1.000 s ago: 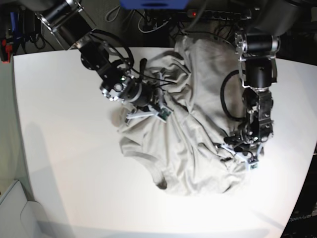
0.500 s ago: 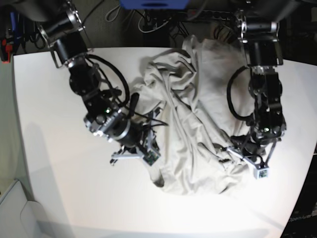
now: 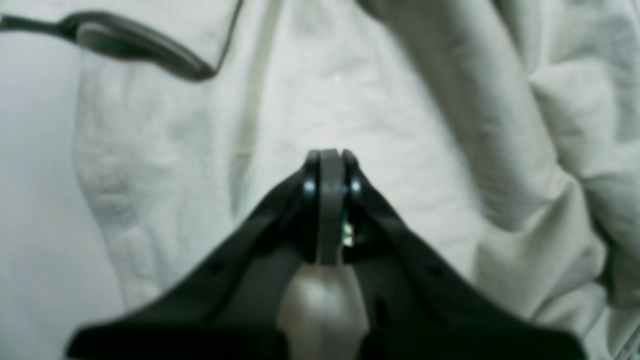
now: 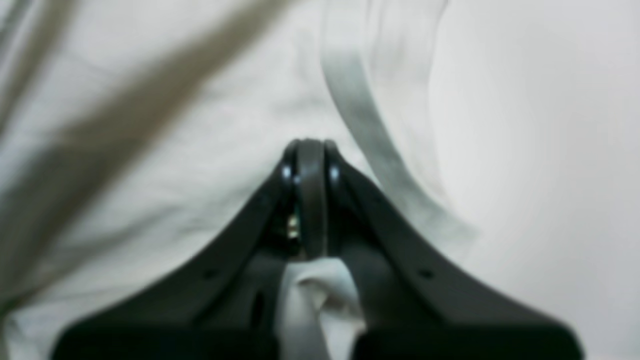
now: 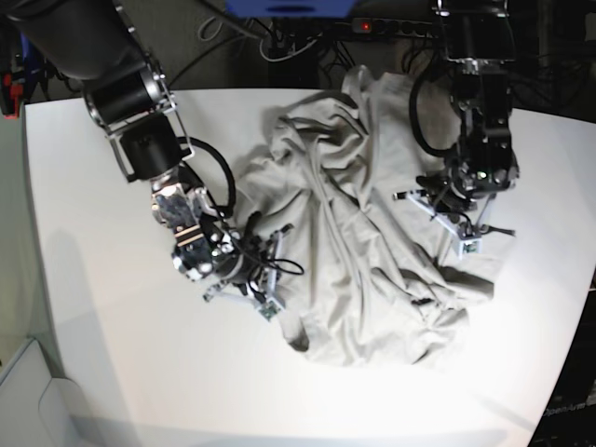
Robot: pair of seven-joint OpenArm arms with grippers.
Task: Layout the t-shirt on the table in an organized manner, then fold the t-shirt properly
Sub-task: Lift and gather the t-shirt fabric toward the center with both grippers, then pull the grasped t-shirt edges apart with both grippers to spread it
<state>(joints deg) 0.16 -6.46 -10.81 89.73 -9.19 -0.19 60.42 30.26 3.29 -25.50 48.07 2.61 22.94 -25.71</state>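
The light grey-beige t-shirt lies crumpled and creased in the middle of the white table, with part of it reaching the far edge. My right gripper is at the shirt's left side, low over the table. In its wrist view the right gripper is shut, with a bunch of shirt cloth pinched behind the tips. My left gripper is over the shirt's right part. Up close the left gripper is also shut, with a fold of fabric caught between its jaws.
Cables and a power strip run along the table's far edge, beside a blue object. A white bin corner shows at the front left. A dark curved strip lies on the cloth in the left wrist view.
My right gripper has moved toward the front left, dragging the shirt's left side with it. My left gripper dipped toward the front right, then came back toward the far side with its cloth.
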